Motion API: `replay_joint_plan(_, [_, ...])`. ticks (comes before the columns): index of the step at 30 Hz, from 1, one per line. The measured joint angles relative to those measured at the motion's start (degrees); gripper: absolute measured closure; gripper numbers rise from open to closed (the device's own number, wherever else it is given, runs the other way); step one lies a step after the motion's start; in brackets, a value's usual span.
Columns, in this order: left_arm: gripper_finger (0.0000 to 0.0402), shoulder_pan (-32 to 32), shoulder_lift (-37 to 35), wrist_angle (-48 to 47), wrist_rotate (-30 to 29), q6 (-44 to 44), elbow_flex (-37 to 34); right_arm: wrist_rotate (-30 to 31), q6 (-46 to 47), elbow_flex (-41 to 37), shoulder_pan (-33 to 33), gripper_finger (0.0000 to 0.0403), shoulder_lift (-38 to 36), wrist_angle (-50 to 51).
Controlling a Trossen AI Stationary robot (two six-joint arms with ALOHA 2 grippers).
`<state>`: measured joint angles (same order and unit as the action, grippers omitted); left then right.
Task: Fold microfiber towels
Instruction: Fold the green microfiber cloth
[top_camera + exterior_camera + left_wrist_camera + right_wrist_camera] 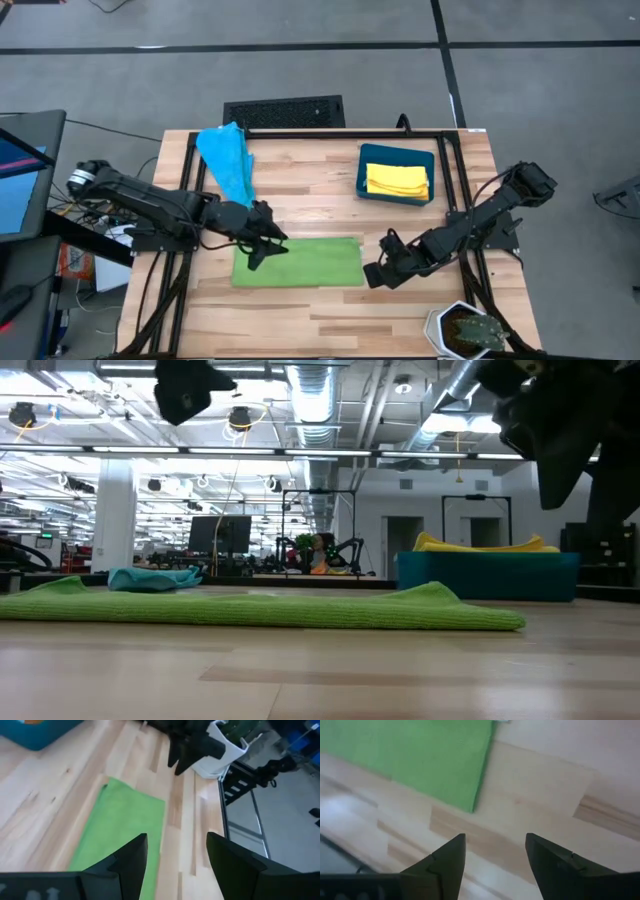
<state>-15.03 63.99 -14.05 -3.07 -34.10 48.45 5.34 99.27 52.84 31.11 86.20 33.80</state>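
A green towel (260, 608) lies flat on the table (320, 670), a yellow-filled teal bin (488, 575) behind.

Pale planked wood on the tabletop (320, 305), smooth with a low sheen. Soft, nappy matt cloth in the green towel (298, 263) at centre, crumpled blue towel (226, 160) upper left, yellow towels (397, 181). Smooth rigid plastic for the teal bin (366, 170) upper right.

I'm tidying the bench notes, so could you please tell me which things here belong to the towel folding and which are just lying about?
Belongs to the job:
- green towel, flat on the table
- blue towel, bunched at the far edge
- yellow towels, in the bin
- left gripper, open
- right gripper, open
- teal bin

Just lying about:
- potted plant
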Motion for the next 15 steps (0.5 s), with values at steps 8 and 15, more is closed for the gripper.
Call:
replay_joint_plan(8, [0.0195,0.0,-2.6,3.9,1.2,-5.7,-8.4,3.2,4.9,-0.9,0.5,0.0173,0.4,2.4])
replay_joint_plan(15, [0.0187,-0.1,-2.1,11.4,1.6,-10.6,-15.9,6.4,6.4,-0.8,-1.6,0.0173,1.6,0.8])
